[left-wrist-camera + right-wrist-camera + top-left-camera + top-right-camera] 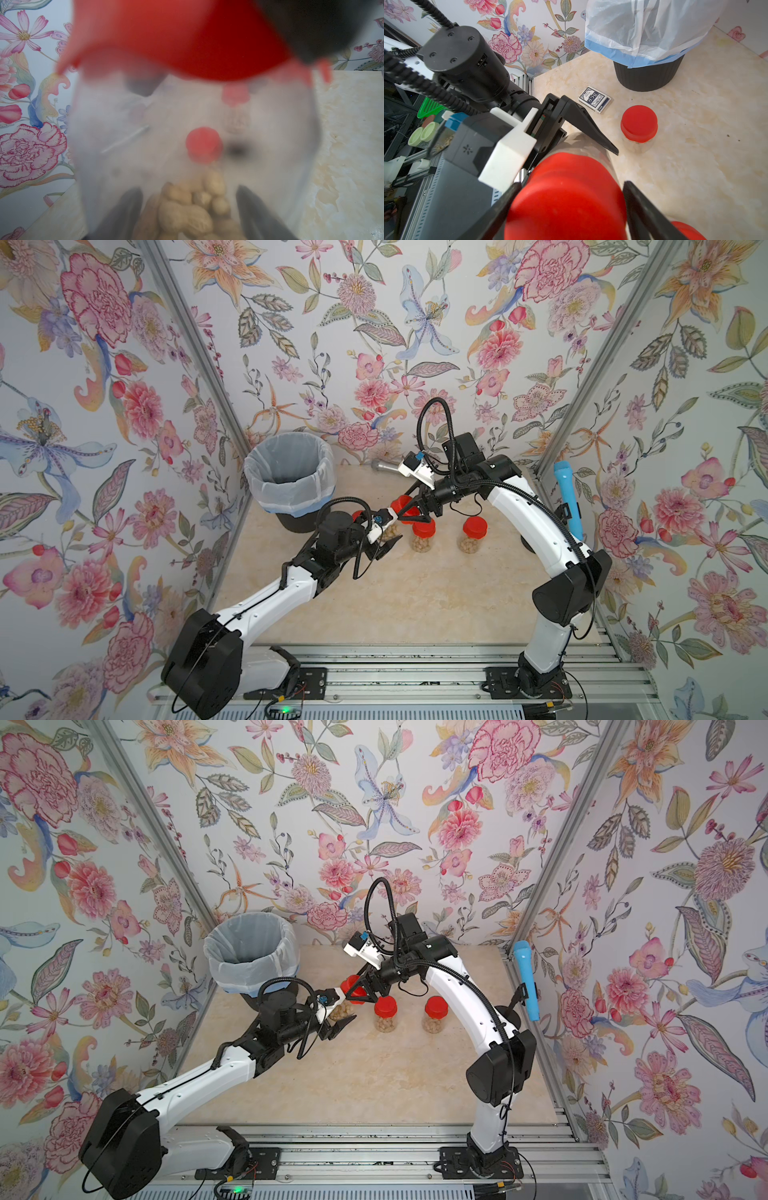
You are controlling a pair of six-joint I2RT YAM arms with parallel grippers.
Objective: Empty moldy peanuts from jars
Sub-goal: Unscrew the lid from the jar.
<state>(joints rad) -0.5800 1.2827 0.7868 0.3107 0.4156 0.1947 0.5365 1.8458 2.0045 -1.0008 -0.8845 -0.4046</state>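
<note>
A clear jar (390,531) holding moldy peanuts (187,209) is tilted above the table, and my left gripper (388,536) is shut on its body. This jar fills the left wrist view, with a finger on each side. Its red lid (566,197) sits between the jaws of my right gripper (572,185), which stand open with a thin gap on one side. Two more jars (423,542) (470,543) with red lids stand upright to the right, peanuts inside. A fourth jar (639,126) stands nearer the bin, mostly hidden in both top views.
A black bin (297,522) lined with a white bag (266,485) stands at the back left. A deck of cards (594,99) lies on the table near it. A blue microphone (567,497) leans at the right wall, and a grey microphone (386,466) lies at the back.
</note>
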